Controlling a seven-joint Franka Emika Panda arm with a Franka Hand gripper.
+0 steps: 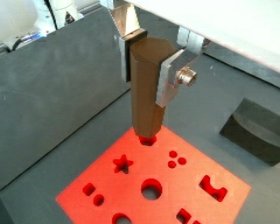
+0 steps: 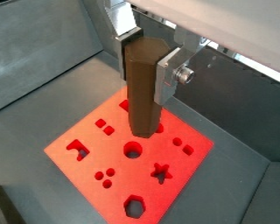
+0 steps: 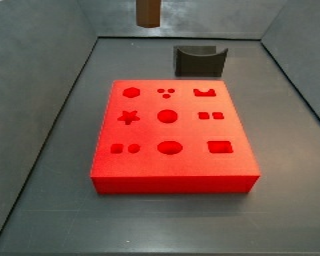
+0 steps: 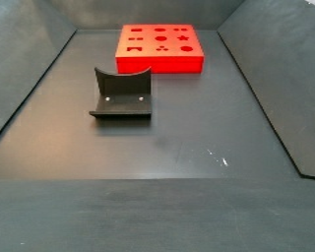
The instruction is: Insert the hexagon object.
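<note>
My gripper [image 1: 149, 63] is shut on the hexagon object [image 1: 146, 109], a long reddish-brown peg. It holds the peg upright near its top end, in both wrist views [image 2: 143, 101]. The peg hangs well above the red block [image 1: 166, 179], free of it. The block has several shaped holes, among them a hexagon hole [image 2: 136, 207]. In a side view only the peg's lower end [image 3: 147, 12] shows, above the floor behind the block [image 3: 170, 135]. The gripper is out of both side views.
A dark grey curved holder [image 3: 199, 60] stands on the floor behind the block; it also shows in a side view [image 4: 121, 94] and a wrist view [image 1: 262, 129]. Grey walls slope up round the dark floor [image 4: 187, 148].
</note>
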